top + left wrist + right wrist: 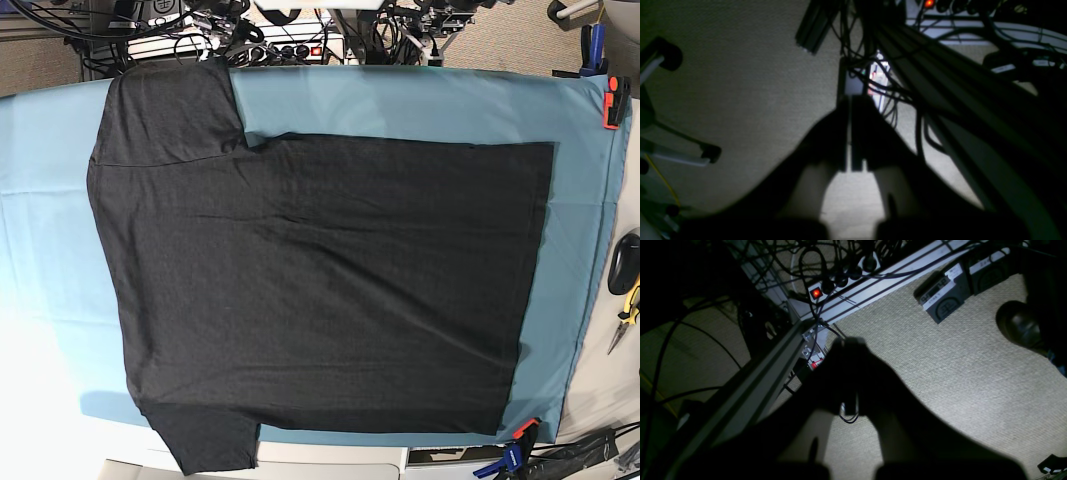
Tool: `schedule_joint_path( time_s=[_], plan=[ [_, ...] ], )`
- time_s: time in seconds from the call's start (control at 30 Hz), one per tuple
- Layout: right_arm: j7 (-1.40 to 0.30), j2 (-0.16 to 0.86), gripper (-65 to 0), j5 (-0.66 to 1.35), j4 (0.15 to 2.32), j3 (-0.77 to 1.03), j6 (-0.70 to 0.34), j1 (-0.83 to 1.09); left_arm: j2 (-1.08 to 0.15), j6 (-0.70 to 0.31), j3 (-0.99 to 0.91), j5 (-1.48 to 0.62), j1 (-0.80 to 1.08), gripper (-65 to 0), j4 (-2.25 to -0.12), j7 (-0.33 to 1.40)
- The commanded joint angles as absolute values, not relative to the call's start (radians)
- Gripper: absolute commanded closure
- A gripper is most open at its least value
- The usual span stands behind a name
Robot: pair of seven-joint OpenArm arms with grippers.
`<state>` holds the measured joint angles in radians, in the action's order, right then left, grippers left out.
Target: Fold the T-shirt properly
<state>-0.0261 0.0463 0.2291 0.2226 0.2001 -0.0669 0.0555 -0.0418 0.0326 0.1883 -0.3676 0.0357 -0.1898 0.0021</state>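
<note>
lying flat on teal cloth (400, 100), t-shirt (320, 290), both jaws together, off the table over carpet (957, 373)

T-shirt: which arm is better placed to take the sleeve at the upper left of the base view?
Right, probably. That sleeve of the T-shirt lies on the base view's left, the right arm's side. The right hand and left hand are both shut over the floor, so neither is close.
</note>
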Motion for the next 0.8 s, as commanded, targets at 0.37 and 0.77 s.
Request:
schedule_joint_path(
  time_s=[0.37, 0.77],
  plan=[
    [-0.02, 0.05, 0.0, 0.223, 0.228, 0.197, -0.063, 0.055, -0.042, 0.03, 0.187, -0.366, 0.036, 0.0, -0.195, 0.003],
    [-0.02, 0.05, 0.0, 0.208, 0.228, 0.197, -0.063, 0.055, -0.043, 0.03, 0.187, -0.366, 0.036, 0.0, -0.195, 0.003]
  ],
)
